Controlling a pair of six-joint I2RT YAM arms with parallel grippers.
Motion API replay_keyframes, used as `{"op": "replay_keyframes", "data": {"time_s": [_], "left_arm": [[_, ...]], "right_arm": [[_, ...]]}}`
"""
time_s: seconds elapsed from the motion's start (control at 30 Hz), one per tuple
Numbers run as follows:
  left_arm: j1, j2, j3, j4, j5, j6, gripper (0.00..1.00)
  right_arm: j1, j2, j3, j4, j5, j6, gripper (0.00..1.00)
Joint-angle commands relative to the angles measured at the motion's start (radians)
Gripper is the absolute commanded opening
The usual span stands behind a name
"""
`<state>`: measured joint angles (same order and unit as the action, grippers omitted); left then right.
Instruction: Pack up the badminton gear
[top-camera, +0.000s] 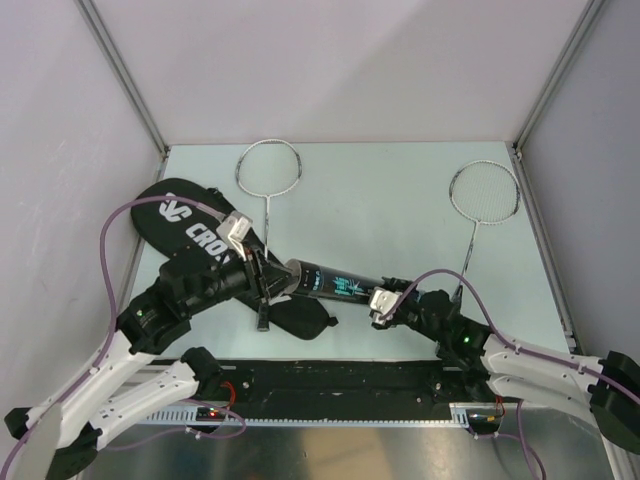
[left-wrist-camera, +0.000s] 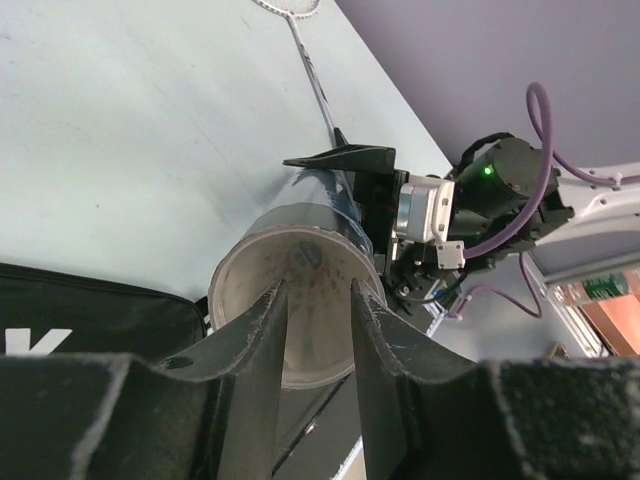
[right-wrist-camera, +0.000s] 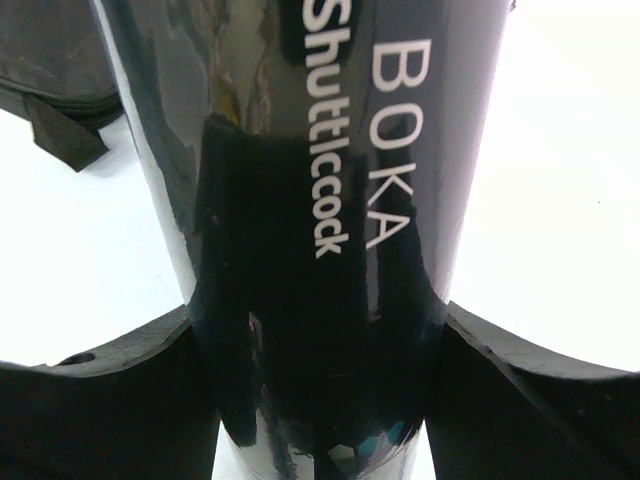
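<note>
The black tube (top-camera: 333, 283), lettered "BOKA Shuttlecock" (right-wrist-camera: 330, 150), is held tilted above the table, its left end higher, and my right gripper (top-camera: 380, 298) (right-wrist-camera: 318, 335) is shut on its right end. Its open mouth (left-wrist-camera: 295, 300) faces my left gripper (top-camera: 268, 280) (left-wrist-camera: 316, 290), whose fingers (left-wrist-camera: 262, 340) stand apart at the rim with nothing between them. Something pale lies deep inside the tube, too dim to name. One silver racket (top-camera: 268, 168) lies at the back left with its handle running under my left gripper. The other racket (top-camera: 484, 190) (left-wrist-camera: 312, 75) lies at the back right. The black bag (top-camera: 190, 228) (left-wrist-camera: 90, 320) lies on the left.
Grey walls with metal corner posts close in the table at the back and both sides. A black rail with the arm bases (top-camera: 330, 380) runs along the near edge. Purple cables (top-camera: 115, 240) loop above both arms.
</note>
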<state>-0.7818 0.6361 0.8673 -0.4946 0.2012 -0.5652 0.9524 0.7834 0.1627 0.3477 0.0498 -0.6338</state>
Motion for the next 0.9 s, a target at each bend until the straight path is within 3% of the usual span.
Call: {"op": "replay_keyframes", "data": {"time_s": [0.0, 0.17, 0.43, 0.67, 0.73, 0.87], "left_arm": [[-0.005, 0.033, -0.055, -0.043, -0.029, 0.04, 0.37], [-0.005, 0.045, -0.085, -0.02, -0.111, 0.037, 0.38], [-0.004, 0.093, -0.109, 0.026, -0.107, 0.049, 0.4], [0.011, 0.109, 0.083, -0.048, -0.208, 0.143, 0.48], [0.014, 0.113, 0.158, -0.063, -0.264, 0.174, 0.52], [0.014, 0.101, 0.283, -0.071, -0.355, 0.21, 0.8]], "right_arm": [[0.022, 0.05, 0.145, 0.201, -0.002, 0.069, 0.2], [0.046, 0.112, 0.192, 0.248, 0.022, 0.135, 0.2], [0.066, 0.125, 0.219, 0.221, 0.034, 0.121, 0.2], [0.072, 0.073, 0.219, 0.096, 0.067, 0.093, 0.21], [0.072, 0.069, 0.218, 0.088, 0.091, 0.092, 0.21], [0.071, 0.065, 0.217, 0.079, 0.12, 0.135, 0.21]]}}
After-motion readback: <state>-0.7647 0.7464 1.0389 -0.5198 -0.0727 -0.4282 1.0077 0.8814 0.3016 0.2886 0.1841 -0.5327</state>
